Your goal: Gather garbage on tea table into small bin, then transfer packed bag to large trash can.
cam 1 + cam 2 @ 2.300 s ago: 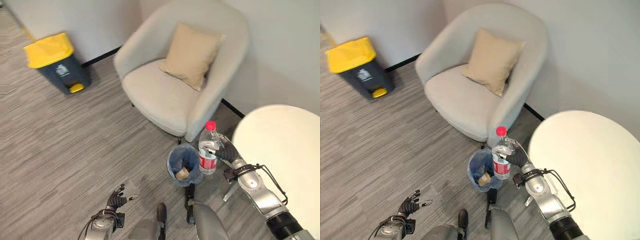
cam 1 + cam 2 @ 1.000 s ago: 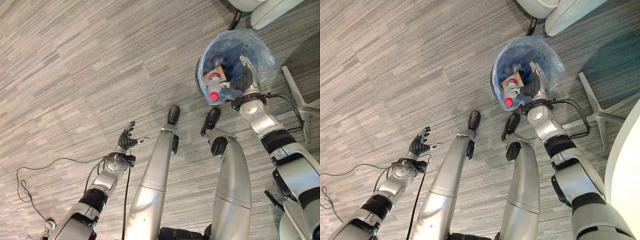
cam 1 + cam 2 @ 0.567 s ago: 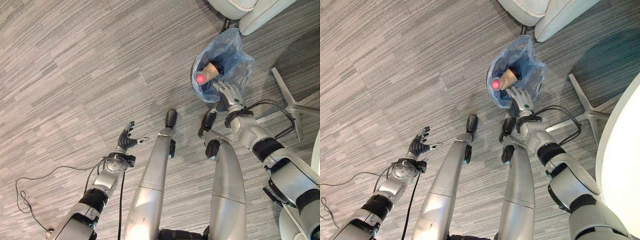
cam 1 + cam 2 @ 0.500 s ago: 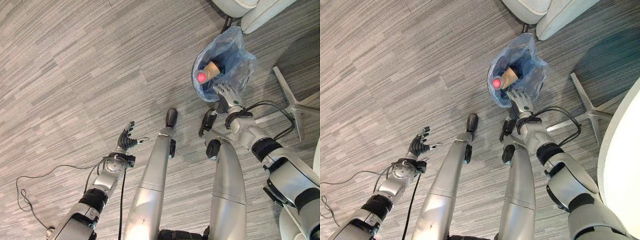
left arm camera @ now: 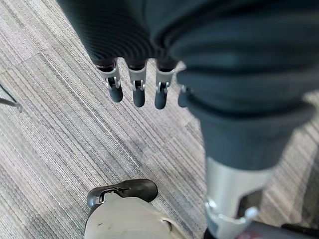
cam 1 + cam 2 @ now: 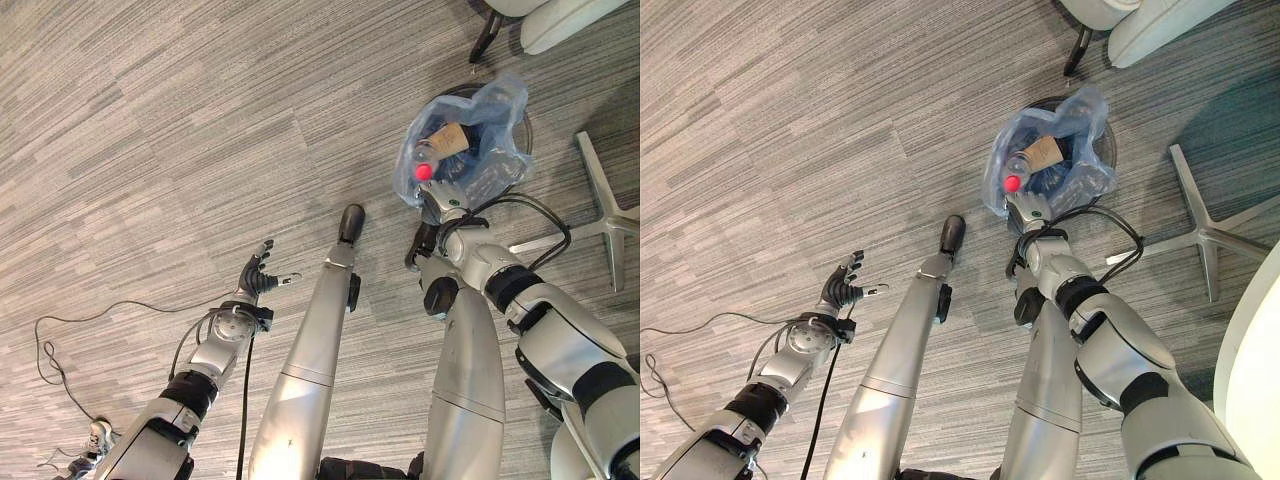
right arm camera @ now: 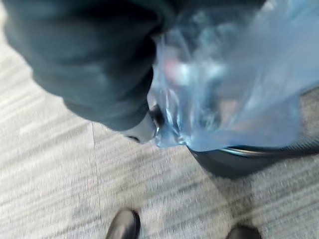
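Apparently right robot hand (image 6: 443, 203) gripping bag (image 6: 497, 108) rim

Pretty bright, even indoor light, soft shadows on the floor (image 6: 150, 120); right wrist view is badly motion-blurred.

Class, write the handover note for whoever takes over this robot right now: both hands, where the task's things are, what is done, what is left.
Left hand: open, idle over the floor.
Right hand: at the blue bag's near edge, fingers hidden by the plastic.
Red-capped bottle and a brown item lie inside the bag in the small bin.
Left: lift the bag out and carry it to the large trash can.
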`<state>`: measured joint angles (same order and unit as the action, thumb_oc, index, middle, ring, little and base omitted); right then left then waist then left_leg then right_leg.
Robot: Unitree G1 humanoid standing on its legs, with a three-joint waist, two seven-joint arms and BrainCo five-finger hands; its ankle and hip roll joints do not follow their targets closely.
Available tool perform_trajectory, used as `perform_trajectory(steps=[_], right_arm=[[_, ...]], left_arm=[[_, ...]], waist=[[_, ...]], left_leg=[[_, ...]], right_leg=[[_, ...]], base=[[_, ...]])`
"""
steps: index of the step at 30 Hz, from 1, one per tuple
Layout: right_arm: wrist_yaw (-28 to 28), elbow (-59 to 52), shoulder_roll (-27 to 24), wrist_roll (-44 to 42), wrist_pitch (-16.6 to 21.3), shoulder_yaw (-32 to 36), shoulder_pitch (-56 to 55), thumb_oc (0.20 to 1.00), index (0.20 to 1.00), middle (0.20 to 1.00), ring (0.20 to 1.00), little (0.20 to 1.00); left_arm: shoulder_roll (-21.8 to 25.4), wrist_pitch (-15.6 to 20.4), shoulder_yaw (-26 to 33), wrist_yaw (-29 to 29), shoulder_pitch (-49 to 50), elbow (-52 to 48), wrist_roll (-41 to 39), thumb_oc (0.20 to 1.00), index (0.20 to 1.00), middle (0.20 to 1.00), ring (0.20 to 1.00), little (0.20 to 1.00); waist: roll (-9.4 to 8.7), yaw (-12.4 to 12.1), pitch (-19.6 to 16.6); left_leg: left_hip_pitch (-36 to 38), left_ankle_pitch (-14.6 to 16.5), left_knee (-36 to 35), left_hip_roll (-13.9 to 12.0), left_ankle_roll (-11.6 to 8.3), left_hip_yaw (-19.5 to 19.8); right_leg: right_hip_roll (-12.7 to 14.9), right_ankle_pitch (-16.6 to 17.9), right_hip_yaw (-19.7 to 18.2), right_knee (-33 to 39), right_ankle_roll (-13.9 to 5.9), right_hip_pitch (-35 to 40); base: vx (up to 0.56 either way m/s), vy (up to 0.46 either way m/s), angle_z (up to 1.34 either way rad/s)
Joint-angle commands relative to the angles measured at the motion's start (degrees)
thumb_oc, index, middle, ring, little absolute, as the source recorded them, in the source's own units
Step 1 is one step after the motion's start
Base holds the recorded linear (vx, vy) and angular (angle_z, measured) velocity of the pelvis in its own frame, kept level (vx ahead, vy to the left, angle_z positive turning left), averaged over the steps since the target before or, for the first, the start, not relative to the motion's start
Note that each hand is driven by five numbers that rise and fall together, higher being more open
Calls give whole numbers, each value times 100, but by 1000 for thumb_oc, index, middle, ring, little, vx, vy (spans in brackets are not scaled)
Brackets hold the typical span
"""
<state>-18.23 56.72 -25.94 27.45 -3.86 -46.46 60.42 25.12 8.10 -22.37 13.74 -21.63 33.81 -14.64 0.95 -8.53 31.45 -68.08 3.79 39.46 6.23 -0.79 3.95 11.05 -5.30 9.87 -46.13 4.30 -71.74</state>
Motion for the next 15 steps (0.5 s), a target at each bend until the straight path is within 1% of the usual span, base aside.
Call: perform_trajectory(steps=[1,4,5,8,9,10,12,13,14,15], right_arm=[[-174,-253,-107,-322,175,-5,-297,200,200,200,200,200],[-232,-530,-166,-582,229,247,-358,200,200,200,200,200],[-263,-711,-171,-800,283,453,-466,200,200,200,200,200],[-271,-856,-190,-903,309,578,-552,200,200,200,200,200],[-282,-1055,-168,-1095,369,767,-699,200,200,200,200,200],[-267,-1347,-132,-1330,444,1032,-946,200,200,200,200,200],[-211,-1711,-121,-1532,514,1279,-1263,200,200,200,200,200],[-121,-2326,-77,-1847,643,1676,-1837,200,200,200,200,200],[-49,-2585,-48,-1998,705,1826,-2096,200,200,200,200,200],[123,-3257,66,-2375,883,2189,-2732,200,200,200,200,200]], left_arm=[[-69,116,60,92,196,49,89,1000,1000,1000,1000,1000],[-68,97,107,83,244,22,96,1000,1000,1000,1000,1000],[-91,74,156,74,271,24,101,1000,1000,1000,1000,1000],[-94,60,180,56,290,20,109,1000,1000,1000,1000,1000],[-108,33,236,35,315,34,127,1000,1000,1000,1000,1000],[-113,-3,296,4,383,50,169,1000,1000,1000,1000,1000],[-121,-43,349,-37,464,66,219,1000,1000,1000,1000,1000],[-139,-96,467,-98,618,87,266,1000,1000,1000,1000,1000],[-146,-114,523,-123,692,74,291,1000,1000,1000,1000,1000],[-157,-144,630,-198,901,28,329,1000,1000,1000,1000,1000]], waist=[[269,96,-398],[241,114,-410],[211,140,-435],[192,152,-448],[162,175,-479],[129,189,-519],[94,221,-541],[11,292,-607],[-20,323,-620],[-103,418,-673]], left_leg=[[215,47,-596,47,127,-130],[356,32,-704,20,119,-143],[454,26,-765,-7,114,-146],[540,14,-820,-19,107,-141],[649,6,-880,-43,100,-152],[896,-6,-1009,-66,94,-147],[1236,-22,-1190,-97,85,-133],[1834,-23,-1493,-122,74,-122],[2076,-26,-1620,-137,69,-131],[2784,-22,-1988,-187,61,-170]], right_leg=[[-43,-758,-5,241,-509,505],[-71,-714,10,352,-528,633],[-86,-689,21,441,-542,730],[-104,-670,20,511,-547,825],[-107,-643,38,580,-561,943],[-131,-594,74,715,-589,1140],[-160,-551,111,902,-611,1463],[-169,-462,175,1237,-659,2028],[-180,-420,189,1365,-684,2268],[-188,-299,221,1775,-751,2939]], base=[[-46,-23,-1],[-36,-13,-4],[-34,-11,-3],[-11,-5,-1],[0,0,0],[-39,-26,-3],[-13,-18,-7],[25,1,-5],[76,38,-6],[95,64,-23]])
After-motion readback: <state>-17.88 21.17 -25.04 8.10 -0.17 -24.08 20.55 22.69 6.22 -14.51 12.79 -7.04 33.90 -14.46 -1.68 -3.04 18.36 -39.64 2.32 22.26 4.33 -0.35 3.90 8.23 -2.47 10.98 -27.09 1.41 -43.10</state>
